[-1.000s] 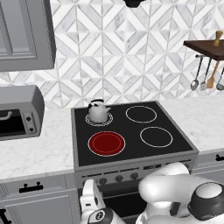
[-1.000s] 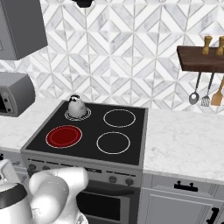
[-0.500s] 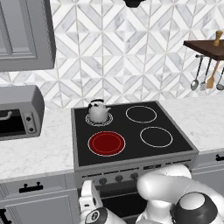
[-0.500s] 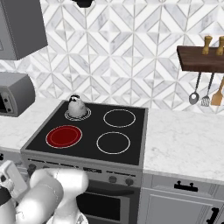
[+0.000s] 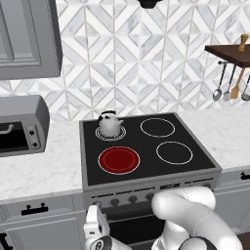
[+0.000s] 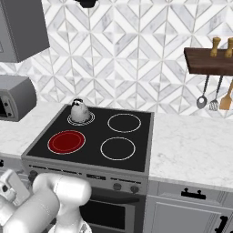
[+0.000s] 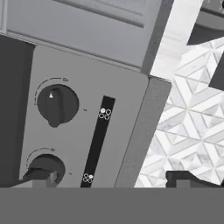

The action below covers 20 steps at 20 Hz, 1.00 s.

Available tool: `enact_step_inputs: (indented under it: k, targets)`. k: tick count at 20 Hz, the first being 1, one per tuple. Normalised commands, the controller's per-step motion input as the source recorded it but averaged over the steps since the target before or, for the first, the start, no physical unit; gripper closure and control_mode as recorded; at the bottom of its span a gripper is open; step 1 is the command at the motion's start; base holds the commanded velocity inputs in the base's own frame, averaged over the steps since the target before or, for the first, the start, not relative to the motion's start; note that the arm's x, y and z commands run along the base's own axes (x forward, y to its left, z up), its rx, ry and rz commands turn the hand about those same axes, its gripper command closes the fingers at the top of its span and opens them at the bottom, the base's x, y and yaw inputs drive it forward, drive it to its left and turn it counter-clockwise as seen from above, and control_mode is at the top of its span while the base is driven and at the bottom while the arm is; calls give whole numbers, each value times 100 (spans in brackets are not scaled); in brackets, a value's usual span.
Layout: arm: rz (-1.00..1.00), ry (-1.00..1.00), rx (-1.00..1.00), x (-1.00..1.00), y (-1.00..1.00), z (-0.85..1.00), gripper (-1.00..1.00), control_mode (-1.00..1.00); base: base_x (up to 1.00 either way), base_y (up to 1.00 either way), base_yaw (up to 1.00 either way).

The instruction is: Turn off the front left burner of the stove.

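The stove is a black glass cooktop with a grey metal front. Its front left burner glows as a solid red disc, also seen in the right base view. A row of small dark knobs runs along the front. My gripper hangs low before the left end of that row. In the hand view the gripper is open, facing the grey panel, which appears rolled sideways. An upper knob stands free, and one fingertip overlaps a lower knob.
A grey kettle sits on the back left burner. Two thin white ring burners lie on the right side. A grey toaster oven stands on the left counter. Utensils hang under a wooden shelf at the right.
The arm has folded lower and swung left, its dark elbow joint dropping out of the left base view. The hand has crept slightly down and left, back from the knob row.
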Motion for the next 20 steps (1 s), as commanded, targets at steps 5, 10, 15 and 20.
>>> enact_step_inputs:
  k: [5, 10, 15, 20]
  targets:
    - [0, -1, 0, 27, 2, -18, -100, -100, 0, 0, 0]
    - [0, 0, 0, 33, 0, -14, -100, -100, 0, 0, 0]
    - [0, 0, 0, 25, 0, -15, -100, -100, 0, 0, 0]
    - [8, 0, 2, 2, 6, -26, -100, -100, 0, 0, 0]
